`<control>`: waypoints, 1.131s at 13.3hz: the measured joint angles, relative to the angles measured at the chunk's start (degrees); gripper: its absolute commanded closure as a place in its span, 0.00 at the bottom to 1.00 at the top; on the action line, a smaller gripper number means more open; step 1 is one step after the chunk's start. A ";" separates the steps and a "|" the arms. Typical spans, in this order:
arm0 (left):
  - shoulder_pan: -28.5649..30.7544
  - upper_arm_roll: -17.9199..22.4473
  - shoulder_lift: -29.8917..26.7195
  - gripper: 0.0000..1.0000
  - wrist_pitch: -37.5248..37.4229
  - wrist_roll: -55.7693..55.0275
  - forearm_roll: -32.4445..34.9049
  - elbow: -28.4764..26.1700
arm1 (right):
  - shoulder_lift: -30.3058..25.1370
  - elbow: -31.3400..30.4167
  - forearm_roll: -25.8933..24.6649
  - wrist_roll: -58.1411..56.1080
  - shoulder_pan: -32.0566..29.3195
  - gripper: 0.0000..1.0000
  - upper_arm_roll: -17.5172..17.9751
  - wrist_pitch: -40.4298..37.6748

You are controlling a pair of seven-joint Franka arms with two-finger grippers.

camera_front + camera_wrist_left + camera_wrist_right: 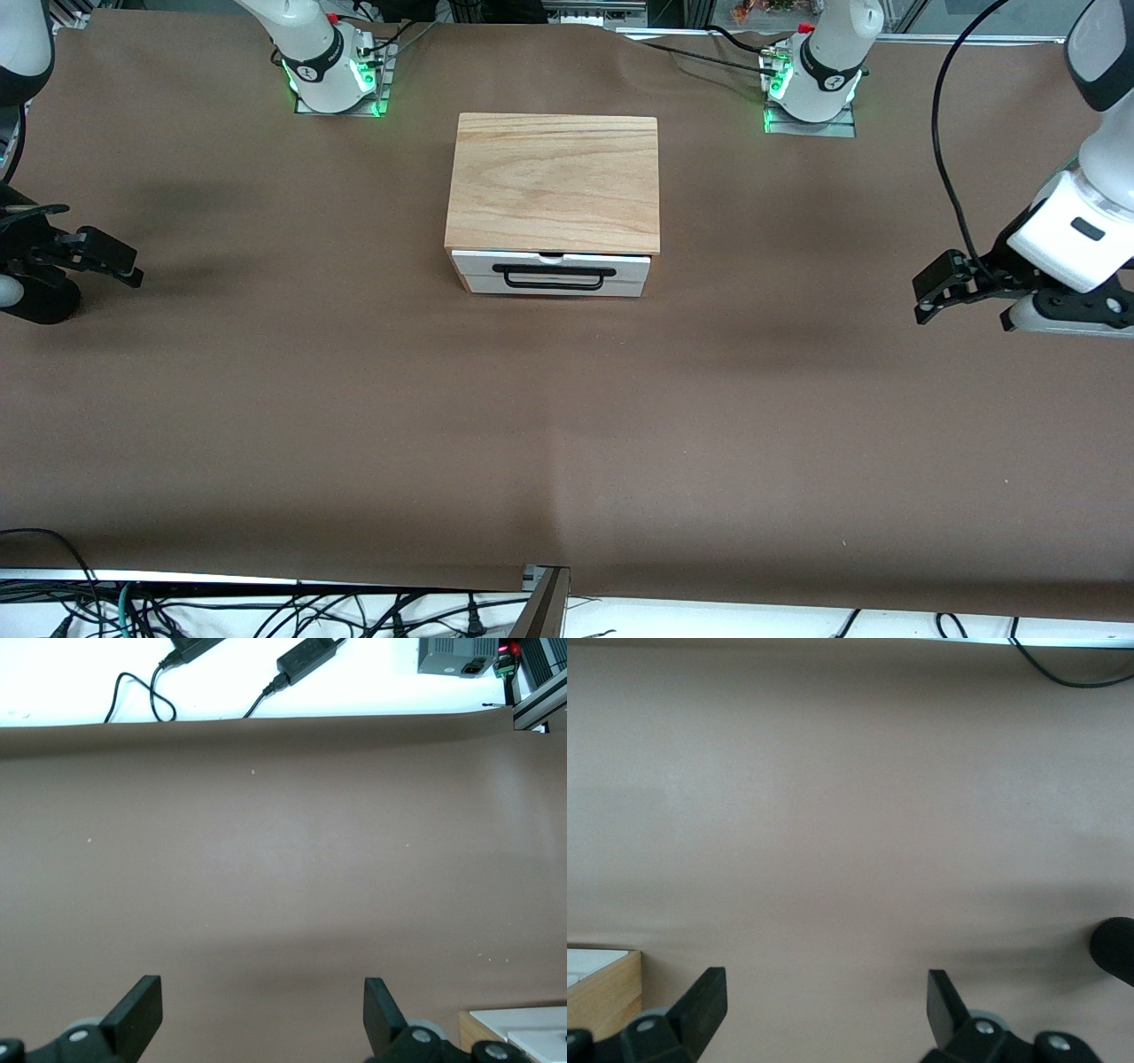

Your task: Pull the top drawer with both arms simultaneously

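Midway along the brown tabletop [567, 425], the shallow white-fronted top drawer [551, 263] sits shut in its light wood cabinet [554, 182]. Its stiff black wire handle [554, 276] should be gripped toward both ends. Left pincer [946, 292] and right pincer [104, 257] are held released, well apart.

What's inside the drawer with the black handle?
Nothing inside shows: the top drawer is shut, so its white front covers whatever it holds. Only its black handle and the wooden cabinet top above are visible.
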 measured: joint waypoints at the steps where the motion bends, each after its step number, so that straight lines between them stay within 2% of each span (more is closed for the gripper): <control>1: 0.13 0.01 -0.17 0.00 -0.50 -0.01 -0.01 0.15 | 0.00 0.00 0.00 0.00 -0.12 0.00 0.00 -0.05; 5: 1.67 0.61 -2.40 0.00 -4.66 -0.02 -3.39 -0.75 | 0.00 0.00 0.00 0.00 -0.34 0.00 0.00 -0.11; 10: 1.34 0.61 -8.33 0.00 -5.66 0.00 -3.85 -12.31 | 0.06 0.00 0.00 0.00 -0.47 0.00 0.00 -0.22; 15: 0.03 0.28 -10.76 0.00 -5.61 0.01 -3.72 -17.92 | 0.07 0.00 0.00 -0.01 -0.50 0.00 0.00 -0.23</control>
